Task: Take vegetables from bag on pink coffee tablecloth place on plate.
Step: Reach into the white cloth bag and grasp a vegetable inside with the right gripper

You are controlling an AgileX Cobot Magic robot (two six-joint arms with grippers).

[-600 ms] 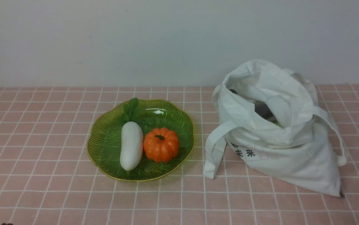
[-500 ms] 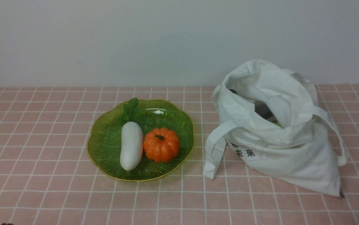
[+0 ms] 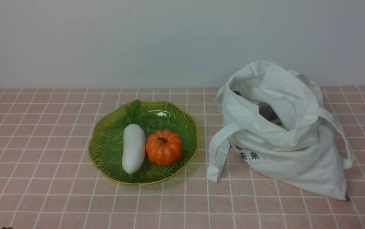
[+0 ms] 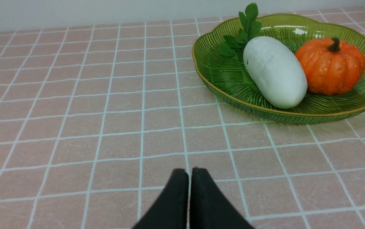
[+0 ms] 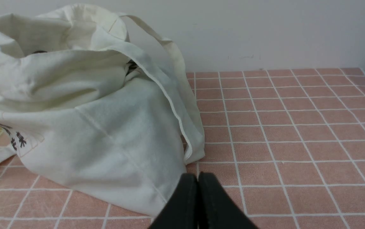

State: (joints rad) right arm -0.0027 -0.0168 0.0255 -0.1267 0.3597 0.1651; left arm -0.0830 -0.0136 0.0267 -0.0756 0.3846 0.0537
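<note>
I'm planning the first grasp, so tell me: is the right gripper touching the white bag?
No: the right wrist view shows the gripper overlapping the bag's lower edge, but the front view shows no gripper at the bag.

The bag [image 3: 284,143], at the right, bears small black characters reading "未来" on its near side, with a partly hidden character above them.

Pumpkin [image 3: 164,147] right of radish [image 3: 133,148], both on plate [image 3: 106,165]; bag [image 3: 284,156] right of plate, on tablecloth [image 3: 195,200].
</note>
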